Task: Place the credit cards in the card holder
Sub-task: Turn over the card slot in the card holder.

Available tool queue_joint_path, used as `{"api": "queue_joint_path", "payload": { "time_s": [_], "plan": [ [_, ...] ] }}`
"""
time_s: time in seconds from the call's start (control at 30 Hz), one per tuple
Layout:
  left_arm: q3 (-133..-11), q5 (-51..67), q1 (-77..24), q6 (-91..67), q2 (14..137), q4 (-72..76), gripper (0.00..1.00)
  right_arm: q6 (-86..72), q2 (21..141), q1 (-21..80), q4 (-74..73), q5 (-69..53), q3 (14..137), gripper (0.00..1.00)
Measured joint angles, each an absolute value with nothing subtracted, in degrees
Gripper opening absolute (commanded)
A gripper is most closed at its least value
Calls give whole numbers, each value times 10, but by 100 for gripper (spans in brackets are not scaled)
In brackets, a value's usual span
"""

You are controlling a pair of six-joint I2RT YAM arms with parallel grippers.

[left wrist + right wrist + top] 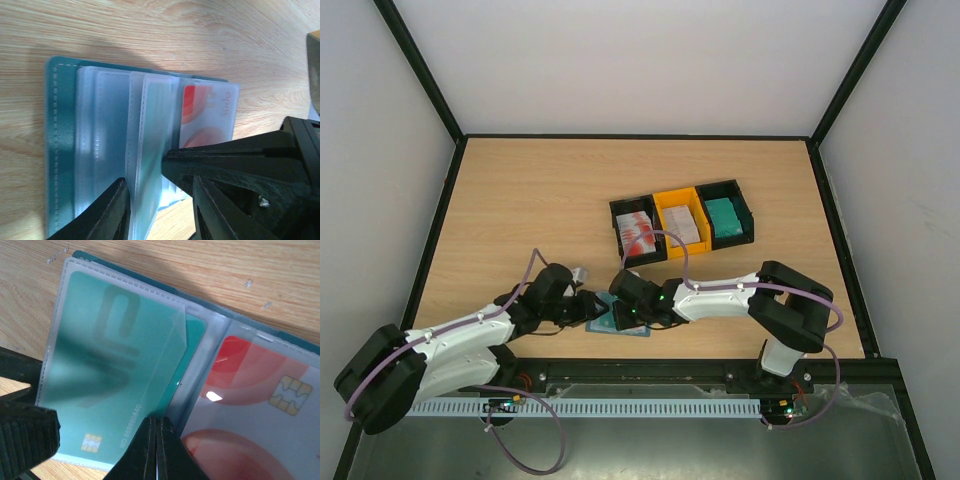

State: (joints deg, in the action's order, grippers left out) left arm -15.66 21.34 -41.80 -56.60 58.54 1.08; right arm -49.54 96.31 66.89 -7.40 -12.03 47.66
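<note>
Shut, the right gripper [156, 432] is pressed on the card holder [62, 150] at 6 o'clock on the table [520, 200]; a clear sleeve [150, 150] is straddled, seemingly unpinched, by the half-parted left gripper [160, 200] and should be spread wide.

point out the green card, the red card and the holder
green card [120, 370], right wrist view, middle of its face
red card [250, 390], right wrist view, middle of its red-and-white face
holder [56, 150], left wrist view, stitched edge of its teal cover
</note>
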Motion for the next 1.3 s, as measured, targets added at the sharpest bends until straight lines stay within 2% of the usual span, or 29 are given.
{"api": "queue_joint_path", "payload": {
  "time_s": [0.2, 0.43, 0.67, 0.97, 1.17, 1.3],
  "plan": [
    [-157, 245, -418, -565, 592, 41, 37, -497, 954, 669, -66, -115, 465, 3],
    [-157, 281, -418, -555, 605, 66, 38, -507, 926, 669, -67, -86, 447, 10],
    [-157, 305, -418, -548, 626, 91, 39, -523, 855, 669, -70, -37, 422, 23],
    [-163, 334, -420, -545, 677, 140, 40, -549, 771, 669, -74, 34, 398, 27],
    [-199, 346, -443, -543, 735, 169, 43, -582, 697, 669, -102, 105, 373, 30],
    [-238, 348, -458, -537, 777, 188, 51, -601, 633, 669, -123, 154, 359, 34]
  ]
}}
